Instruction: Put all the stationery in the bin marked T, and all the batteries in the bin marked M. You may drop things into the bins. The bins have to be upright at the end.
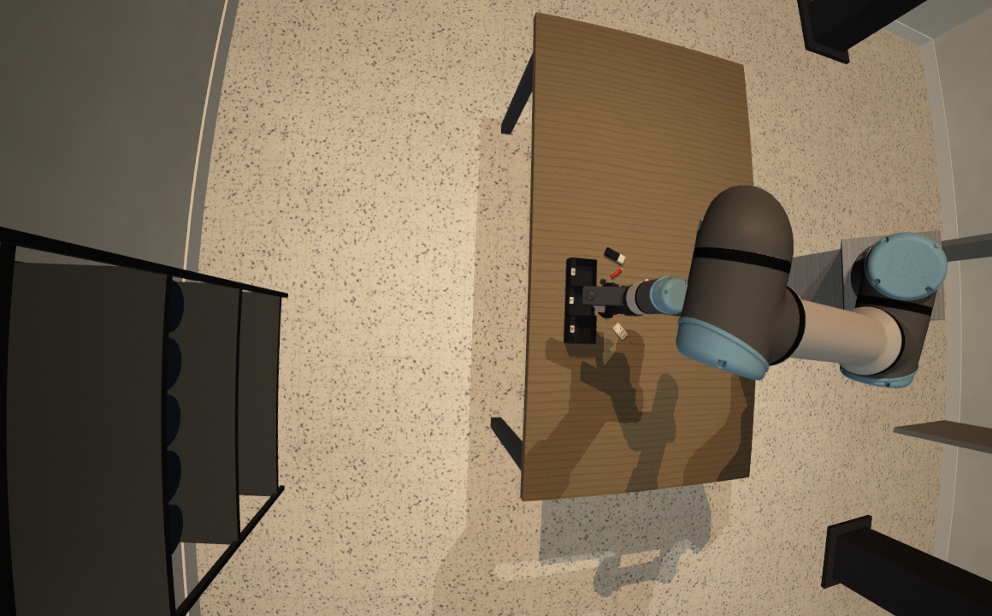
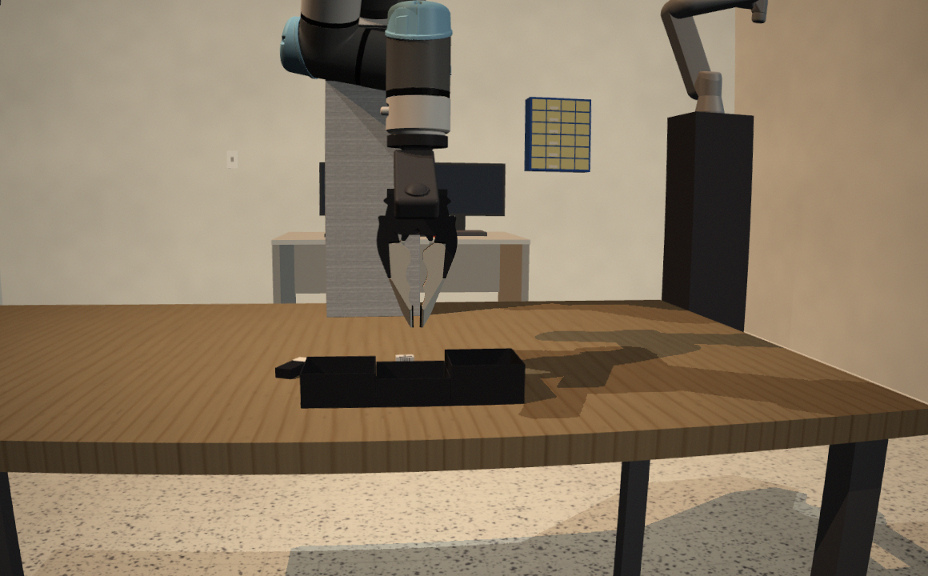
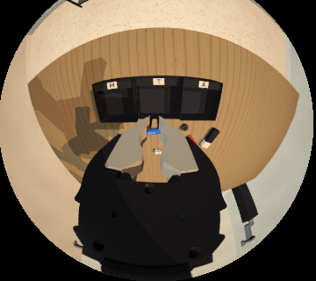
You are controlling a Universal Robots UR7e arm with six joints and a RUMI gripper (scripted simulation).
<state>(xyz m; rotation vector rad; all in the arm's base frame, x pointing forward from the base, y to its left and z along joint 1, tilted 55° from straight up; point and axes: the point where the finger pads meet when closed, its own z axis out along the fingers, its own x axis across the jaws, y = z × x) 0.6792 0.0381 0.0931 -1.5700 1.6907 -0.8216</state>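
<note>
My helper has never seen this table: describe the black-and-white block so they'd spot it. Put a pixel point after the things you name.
On the wooden table (image 1: 637, 138) (image 2: 166, 422) (image 3: 254, 97), find the bin marked A (image 3: 199, 116). Just beside it lies the block (image 1: 614, 256) (image 3: 210, 138), half black, half white, chunkier than the slim red piece (image 1: 616, 272) nearby.

A: What stands behind the wooden table (image 1: 637, 122) (image 2: 166, 372) (image 3: 158, 53) in the exterior view?
B: A pale wall (image 2: 130, 143) bearing a blue-framed drawer cabinet (image 2: 558, 134); below, a desk (image 2: 288, 238) supports a dark monitor (image 2: 482, 190).
A: And the floor (image 1: 354, 229) (image 2: 382, 508) (image 3: 175, 9)?
B: Speckled beige, partly shadowed under warm light.
</note>
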